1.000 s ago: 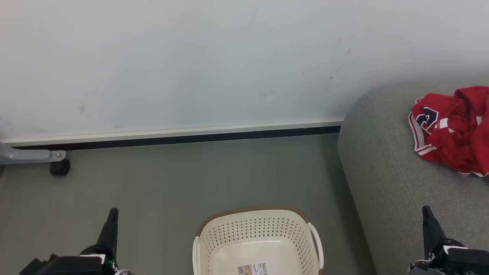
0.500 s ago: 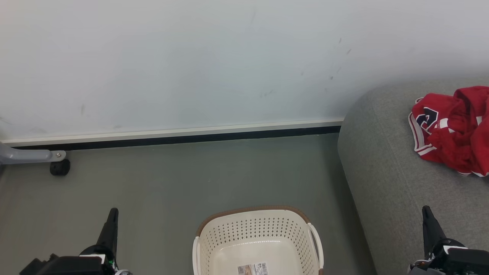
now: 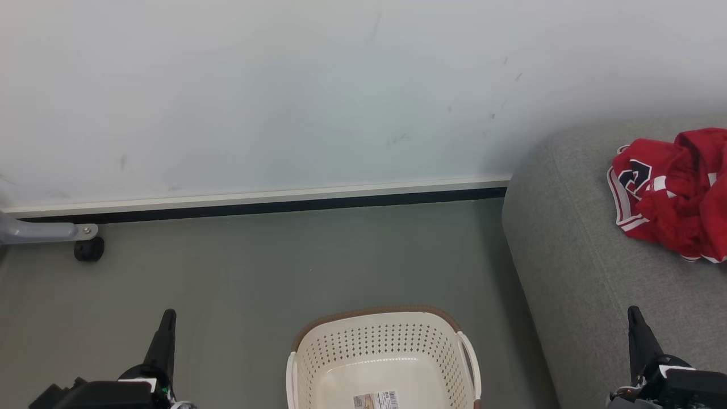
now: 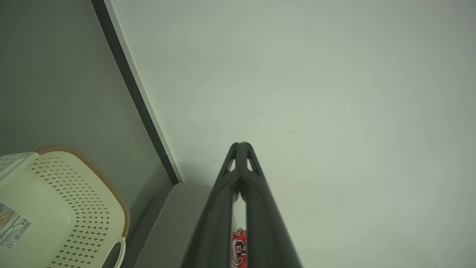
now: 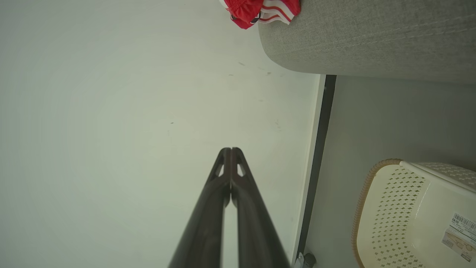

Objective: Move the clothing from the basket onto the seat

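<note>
The clothing point(image 3: 673, 190) lies crumpled on the seat point(image 3: 579, 272), well apart from the basket point(image 3: 380, 341). It looks soft, light and limp, probably best pinched at a raised fold, not at flat cloth. The left gripper point(image 3: 168, 313) and right gripper point(image 3: 633, 311) both have their fingers pressed together, holding nothing.

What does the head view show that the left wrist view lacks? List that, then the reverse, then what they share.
Head view: the right gripper at lower right and a grey frame leg with a black caster by the baseboard. Left wrist view: the left gripper close up, its two fingers pressed shut at the tips. Shared: the basket with its label, the grey seat, the clothing on it, the wall, the floor.
</note>
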You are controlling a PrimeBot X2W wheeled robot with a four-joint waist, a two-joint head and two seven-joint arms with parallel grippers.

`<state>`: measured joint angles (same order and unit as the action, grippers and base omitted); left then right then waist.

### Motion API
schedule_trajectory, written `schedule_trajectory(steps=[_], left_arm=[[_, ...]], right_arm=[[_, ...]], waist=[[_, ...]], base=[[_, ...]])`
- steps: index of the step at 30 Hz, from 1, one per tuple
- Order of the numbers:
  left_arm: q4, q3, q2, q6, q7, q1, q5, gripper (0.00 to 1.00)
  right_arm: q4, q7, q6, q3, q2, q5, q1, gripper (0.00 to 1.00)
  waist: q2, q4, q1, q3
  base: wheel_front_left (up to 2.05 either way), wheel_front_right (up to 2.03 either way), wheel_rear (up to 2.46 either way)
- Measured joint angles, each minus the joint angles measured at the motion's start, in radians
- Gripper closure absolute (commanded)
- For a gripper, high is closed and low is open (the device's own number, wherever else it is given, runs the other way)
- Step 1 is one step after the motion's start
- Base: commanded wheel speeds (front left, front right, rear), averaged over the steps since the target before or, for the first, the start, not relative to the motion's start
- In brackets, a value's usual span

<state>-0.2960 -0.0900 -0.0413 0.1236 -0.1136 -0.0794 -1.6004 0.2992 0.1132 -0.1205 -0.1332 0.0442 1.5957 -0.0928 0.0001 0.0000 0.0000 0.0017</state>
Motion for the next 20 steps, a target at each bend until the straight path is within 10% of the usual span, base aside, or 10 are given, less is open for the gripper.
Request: schedule_trajectory(steps=[20], left_arm=[[0.0,0.0,0.0,0.0,0.0,0.0,0.0,1.0]], right_arm=[[0.0,0.0,0.0,0.0,0.0,0.0,0.0,1.0]], waist=[[0.0,0.0,0.0,0.0]], base=[[0.0,0.0,0.0]])
